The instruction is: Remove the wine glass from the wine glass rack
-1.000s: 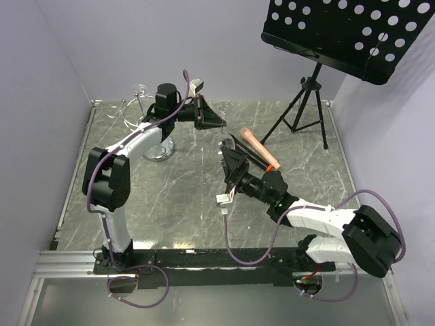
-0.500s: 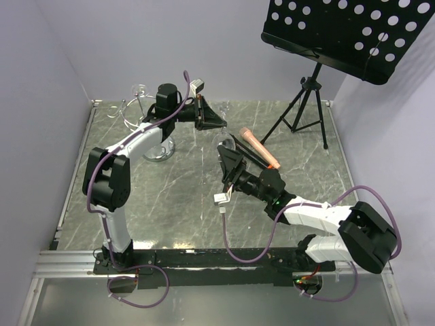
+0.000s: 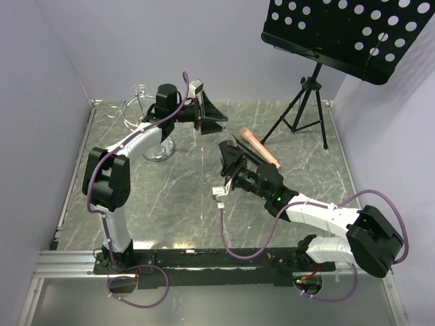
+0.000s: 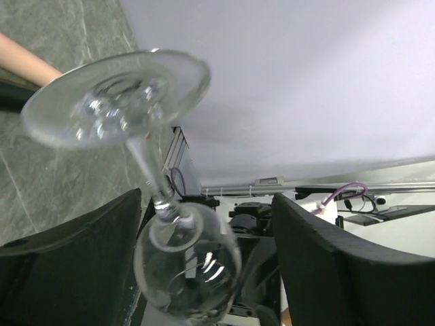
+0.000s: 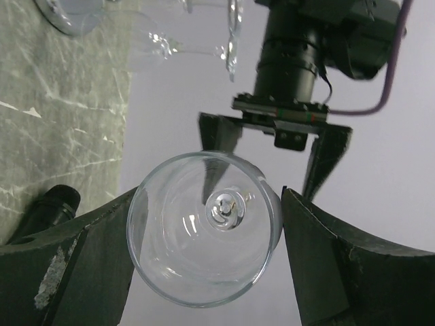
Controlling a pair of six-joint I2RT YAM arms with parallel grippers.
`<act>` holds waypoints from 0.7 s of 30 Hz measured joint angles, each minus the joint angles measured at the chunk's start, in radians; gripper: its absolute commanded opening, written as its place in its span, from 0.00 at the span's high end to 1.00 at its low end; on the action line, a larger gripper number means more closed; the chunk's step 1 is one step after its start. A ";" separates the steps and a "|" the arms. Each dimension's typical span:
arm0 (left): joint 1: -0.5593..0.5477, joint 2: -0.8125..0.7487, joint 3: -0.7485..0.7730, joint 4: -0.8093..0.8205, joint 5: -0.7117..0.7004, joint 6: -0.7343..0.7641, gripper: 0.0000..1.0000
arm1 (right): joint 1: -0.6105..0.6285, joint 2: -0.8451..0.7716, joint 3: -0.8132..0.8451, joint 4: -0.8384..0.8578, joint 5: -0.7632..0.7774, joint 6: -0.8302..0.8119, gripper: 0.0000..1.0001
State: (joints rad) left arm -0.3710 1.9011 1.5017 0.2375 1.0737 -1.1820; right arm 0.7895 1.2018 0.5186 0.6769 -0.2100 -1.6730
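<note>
The clear wine glass (image 4: 178, 251) hangs in the air between the two grippers, off the rack. My right gripper (image 5: 207, 244) is shut on its bowl (image 5: 204, 238), a finger against each side. My left gripper (image 4: 207, 227) stands open around the stem (image 4: 146, 166), its fingers (image 4: 88, 258) apart from the glass; the foot (image 4: 115, 98) points away from it. In the top view the left gripper (image 3: 212, 117) faces the right gripper (image 3: 231, 155) over the table's middle. The chrome wine glass rack (image 3: 145, 112) stands at the back left on its round base (image 3: 158, 151).
Another glass (image 3: 140, 90) hangs on the rack's arms. A pink cylinder beside a black one (image 3: 259, 148) lies just right of the right gripper. A black tripod music stand (image 3: 307, 102) stands at the back right. Grey walls close the table on three sides.
The left gripper has opened off the glass stem. The right gripper has closed somewhat, onto the bowl, and its arm has shifted slightly.
</note>
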 measured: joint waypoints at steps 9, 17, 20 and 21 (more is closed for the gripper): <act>0.024 0.000 -0.021 -0.064 -0.050 0.038 0.11 | -0.001 -0.003 0.154 -0.160 0.127 0.184 0.46; 0.040 -0.005 -0.025 -0.127 -0.093 0.088 0.10 | -0.022 -0.003 0.297 -0.378 0.209 0.419 0.48; 0.040 -0.014 -0.001 -0.161 -0.121 0.132 0.10 | -0.051 -0.003 0.395 -0.512 0.225 0.565 0.48; 0.040 -0.019 0.010 -0.172 -0.132 0.148 0.10 | -0.062 -0.003 0.425 -0.545 0.225 0.610 0.48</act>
State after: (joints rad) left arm -0.3313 1.8820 1.5120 0.0650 0.9417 -1.0336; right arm 0.7277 1.1992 0.9432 0.1318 0.0154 -1.0626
